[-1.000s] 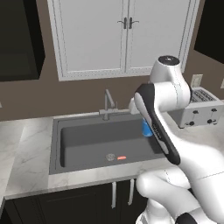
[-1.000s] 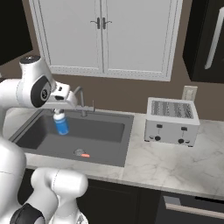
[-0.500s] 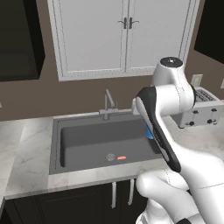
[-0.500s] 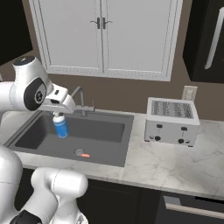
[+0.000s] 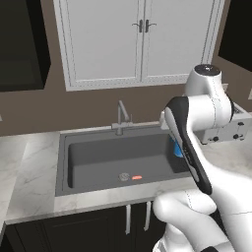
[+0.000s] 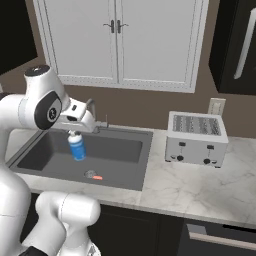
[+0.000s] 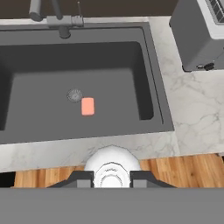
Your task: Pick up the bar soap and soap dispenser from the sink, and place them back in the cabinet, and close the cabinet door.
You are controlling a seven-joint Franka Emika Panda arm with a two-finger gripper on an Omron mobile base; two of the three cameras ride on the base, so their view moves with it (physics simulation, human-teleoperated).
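1. Pincer point(image 6: 76, 131) closed tight on the white pump top of the soap bottle point(image 6: 77, 148); the bottle hangs upright beneath it, lifted clear of the sink point(image 6: 127, 175) floor, in front of the sink, well away from the faucet point(image 6: 91, 112).
2. Hand view: the bottle's white top point(image 7: 112, 168) sits squarely between the two finger tips, so the grip looks centred. Judgement: hold is on the neck only, so the body may swing.
3. Bar soap point(image 7: 88, 106) lies flat on the sink floor, just beside the drain ring point(image 7: 74, 95), toward the basin's front wall. It waits for a later trip.
4. Step in hand, as I judge it: carry the bottle toward the right.
5. To do it well: keep the bottle base clear of the bench while swinging sideways.
6. Keep the wrist level so the bottle stays upright; move slowly to limit swinging.
7. Keep away from the white doors point(image 5: 140, 39) above the sink; they are not the target.
8. Toaster point(image 6: 195, 138) stands on the bench right of the sink, so keep the bottle clear of it.
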